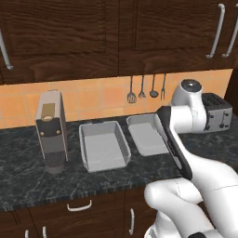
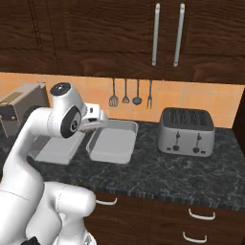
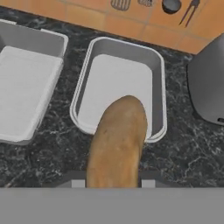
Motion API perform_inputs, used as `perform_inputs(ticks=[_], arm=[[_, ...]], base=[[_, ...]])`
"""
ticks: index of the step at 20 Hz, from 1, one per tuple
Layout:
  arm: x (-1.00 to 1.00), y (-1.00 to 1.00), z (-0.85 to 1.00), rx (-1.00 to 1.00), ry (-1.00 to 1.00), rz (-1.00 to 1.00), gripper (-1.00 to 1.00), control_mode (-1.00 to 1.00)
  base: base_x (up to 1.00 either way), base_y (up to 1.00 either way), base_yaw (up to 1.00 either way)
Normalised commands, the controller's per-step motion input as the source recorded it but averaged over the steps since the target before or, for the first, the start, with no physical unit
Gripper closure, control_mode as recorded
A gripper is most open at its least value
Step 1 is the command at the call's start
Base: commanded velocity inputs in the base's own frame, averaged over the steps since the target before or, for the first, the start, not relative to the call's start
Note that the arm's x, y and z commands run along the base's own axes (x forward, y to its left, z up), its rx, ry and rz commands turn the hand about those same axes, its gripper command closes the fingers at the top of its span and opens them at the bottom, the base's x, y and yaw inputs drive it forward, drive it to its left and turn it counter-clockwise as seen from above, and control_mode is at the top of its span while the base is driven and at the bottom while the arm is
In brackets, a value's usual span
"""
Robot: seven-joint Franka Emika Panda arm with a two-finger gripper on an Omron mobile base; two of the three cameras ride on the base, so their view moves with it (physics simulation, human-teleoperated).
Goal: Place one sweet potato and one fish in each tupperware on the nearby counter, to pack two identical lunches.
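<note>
Left base view: the counter (image 1: 28, 176) carries two grey tupperware containers side by side, the left tupperware (image 1: 103, 145) just beside a coffee machine (image 1: 51, 132) and the right tupperware (image 1: 146, 134) partly hidden behind the white arm. A toaster (image 1: 216, 111) stands at the far right against the tiled wall, and four utensils (image 1: 146, 89) hang above the containers. Right base view: the arm reaches over the right tupperware (image 2: 112, 142), whose inside is bare where it can be seen; the toaster (image 2: 186, 130) stands well apart to its right, and the left tupperware (image 2: 57, 152) lies mostly behind the arm. The hand itself is poorly shown here, so the jaws cannot be judged from this side. Hand view: the gripper (image 3: 113, 183) is closed on a sweet potato (image 3: 116, 144), orange-brown and oval, clamped between the two dark finger tips (image 3: 78, 183). The sweet potato hangs above the near rim of the right tupperware (image 3: 159, 87), its far end over the container's floor. The left tupperware (image 3: 26, 87) lies alongside, apart from it.
</note>
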Motion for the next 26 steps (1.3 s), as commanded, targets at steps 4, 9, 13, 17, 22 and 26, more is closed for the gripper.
perform_inputs(ticks=[4,9,13,17,22,26], arm=[[0.62,-0.22,-0.74,0.02,0.27,0.00,1.00,-1.00],[0.57,-0.63,-0.56,0.13,0.16,0.00,1.00,-1.00],[0.45,-0.21,-0.41,0.06,0.03,-0.02,1.00,-1.00],[0.58,0.00,-0.41,0.01,0.00,-0.01,1.00,-1.00],[0.55,0.00,-0.52,0.00,0.00,0.00,1.00,-1.00],[0.51,0.00,-0.54,0.00,0.00,0.00,1.00,-1.00]], base=[[0.00,0.00,0.00],[0.00,0.00,0.00],[0.00,0.00,0.00],[0.00,0.00,0.00],[0.00,0.00,0.00],[0.00,0.00,0.00]])
